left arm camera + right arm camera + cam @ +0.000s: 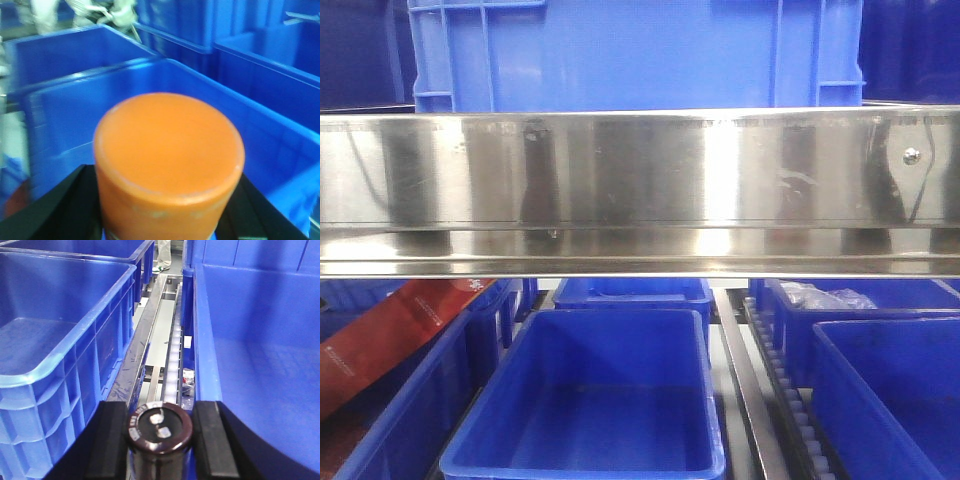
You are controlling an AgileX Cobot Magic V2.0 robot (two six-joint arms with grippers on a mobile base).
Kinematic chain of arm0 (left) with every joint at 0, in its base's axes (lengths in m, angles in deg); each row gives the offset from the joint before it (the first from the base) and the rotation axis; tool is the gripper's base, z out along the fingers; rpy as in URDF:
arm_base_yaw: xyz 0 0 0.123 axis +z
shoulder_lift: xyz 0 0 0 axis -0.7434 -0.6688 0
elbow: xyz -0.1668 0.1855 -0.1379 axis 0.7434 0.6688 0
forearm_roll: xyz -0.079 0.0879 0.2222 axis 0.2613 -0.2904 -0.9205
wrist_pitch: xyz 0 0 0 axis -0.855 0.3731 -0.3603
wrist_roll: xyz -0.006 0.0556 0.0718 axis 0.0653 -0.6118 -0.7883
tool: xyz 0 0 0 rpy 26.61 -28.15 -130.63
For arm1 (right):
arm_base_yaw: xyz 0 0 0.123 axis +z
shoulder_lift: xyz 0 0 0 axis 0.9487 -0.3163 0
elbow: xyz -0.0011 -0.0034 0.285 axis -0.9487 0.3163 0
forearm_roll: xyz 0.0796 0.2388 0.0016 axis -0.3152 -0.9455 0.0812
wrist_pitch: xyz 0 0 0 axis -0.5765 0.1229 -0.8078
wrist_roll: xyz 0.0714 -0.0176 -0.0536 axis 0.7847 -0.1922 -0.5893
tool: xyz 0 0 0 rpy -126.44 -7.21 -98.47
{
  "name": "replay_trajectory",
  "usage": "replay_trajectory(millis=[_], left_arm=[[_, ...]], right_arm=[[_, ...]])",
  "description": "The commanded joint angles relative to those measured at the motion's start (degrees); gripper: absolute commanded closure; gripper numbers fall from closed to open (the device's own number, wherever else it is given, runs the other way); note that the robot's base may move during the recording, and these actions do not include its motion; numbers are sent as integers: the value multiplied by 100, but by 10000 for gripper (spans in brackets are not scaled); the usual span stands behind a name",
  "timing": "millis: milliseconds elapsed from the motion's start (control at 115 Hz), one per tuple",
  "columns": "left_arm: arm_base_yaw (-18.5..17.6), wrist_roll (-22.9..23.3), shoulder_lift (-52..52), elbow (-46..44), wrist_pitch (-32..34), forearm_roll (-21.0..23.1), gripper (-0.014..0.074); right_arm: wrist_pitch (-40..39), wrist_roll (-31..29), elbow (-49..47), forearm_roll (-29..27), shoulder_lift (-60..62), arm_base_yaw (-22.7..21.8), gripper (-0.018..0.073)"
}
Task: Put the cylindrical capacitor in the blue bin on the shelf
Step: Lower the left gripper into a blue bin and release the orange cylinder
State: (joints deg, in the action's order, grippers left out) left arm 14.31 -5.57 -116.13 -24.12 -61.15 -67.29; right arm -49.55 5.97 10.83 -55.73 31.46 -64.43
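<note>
Nothing legible: white print on the red cardboard packet (390, 335) blurs, likewise lettering ringing the dark-sleeved cylindrical capacitor (159, 426) inside the right claw (161, 442).

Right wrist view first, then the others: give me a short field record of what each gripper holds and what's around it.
right gripper: shut on capacitor
capacitor place: not in a bin; roller track ahead, left bin and right bin on either side
left gripper: shut on orange cylinder, blue bin behind it
shelf rail: steel, spans the front view; empty bin below
</note>
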Motion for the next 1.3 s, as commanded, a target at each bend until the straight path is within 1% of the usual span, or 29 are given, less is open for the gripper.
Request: replay_trajectory(millis=[0, 87, 261, 375, 427, 462, 488, 496, 531, 540, 566, 575, 610, 618, 662, 671, 697, 705, 714, 723, 766, 897, 1071, 1158, 1167, 1193, 1202, 1211, 1289], left_arm=[[-78, -1, -549, -468, 24, 0, 707], [-78, -1, -1059, -847, 24, 249, 707], [-78, -1, -1853, -1242, 20, 483, 707], [-78, -1, -2150, -1264, -59, 489, 703], [-78, -1, -2244, -1264, -137, 489, 673], [-78, -1, -2287, -1264, -197, 489, 633], [-78, -1, -2317, -1264, -255, 489, 580], [-78, -1, -2332, -1264, -265, 489, 580], [-78, -1, -2348, -1264, -307, 489, 512], [-78, -1, -2360, -1264, -318, 489, 482], [-78, -1, -2370, -1264, -329, 489, 433], [-78, -1, -2371, -1264, -342, 489, 399], [-78, -1, -2371, -1264, -342, 489, 330], [-78, -1, -2371, -1264, -342, 489, 294], [-78, -1, -2371, -1264, -309, 489, 202], [-78, -1, -2371, -1264, -309, 489, 165], [-78, -1, -2371, -1264, -297, 489, 109], [-78, -1, -2371, -1264, -297, 489, 74], [-78, -1, -2371, -1264, -297, 489, 74], [-78, -1, -2371, -1264, -297, 489, 38], [-78, -1, -2371, -1264, -297, 489, -31], [-78, -1, -2290, -1273, -434, 477, 59], [-78, -1, -1832, -1273, -459, 445, 182], [-78, -1, -1501, -1273, -548, 359, 274], [-78, -1, -1445, -1273, -587, 324, 302], [-78, -1, -1358, -1273, -635, 303, 322], [-78, -1, -1301, -1273, -670, 266, 352], [-78, -1, -1272, -1273, -688, 266, 352], [-66, -1, -951, -1273, -1006, 78, 479]], right_arm=[[-180, -12, -4, -8, 41, 1, 722], [-180, -12, -4, -8, 41, 1, 722], [-180, -12, -4, -8, 41, 1, 722], [-180, -12, -4, -8, 41, 1, 722], [-180, -12, -4, -8, 41, 1, 722], [-180, -12, -4, -8, 41, 1, 722], [-180, -12, -4, -8, 41, 1, 722], [-180, -12, -4, -8, 41, 1, 722], [-180, -12, -4, -8, 41, 1, 722], [-180, -12, -4, -8, 41, 1, 722], [-180, -12, -4, -8, 41, 1, 722], [-180, -12, -4, -8, 41, 1, 722], [-180, -12, -4, -8, 41, 1, 722], [-180, -12, -4, -8, 41, 1, 722], [-180, -12, -4, -8, 41, 1, 722], [-180, -12, -4, -8, 41, 1, 722], [-180, -12, -4, -8, 41, 1, 722], [-180, -12, -4, -8, 41, 1, 722], [-180, -12, -4, -8, 41, 1, 722], [-180, -12, -4, -8, 41, 1, 722], [-180, -12, -4, -8, 41, 1, 722], [-117, -12, -4, -8, 41, 1, 722], [-106, -12, -4, -8, 41, 1, 722], [-94, -12, -4, -8, 41, 1, 722], [-94, -12, -4, -8, 41, 1, 722], [-94, -12, -4, -8, 41, 1, 722], [-94, -12, -4, -8, 41, 1, 722], [-94, -12, -4, -8, 41, 1, 722], [-94, -12, -4, -8, 41, 1, 722]])
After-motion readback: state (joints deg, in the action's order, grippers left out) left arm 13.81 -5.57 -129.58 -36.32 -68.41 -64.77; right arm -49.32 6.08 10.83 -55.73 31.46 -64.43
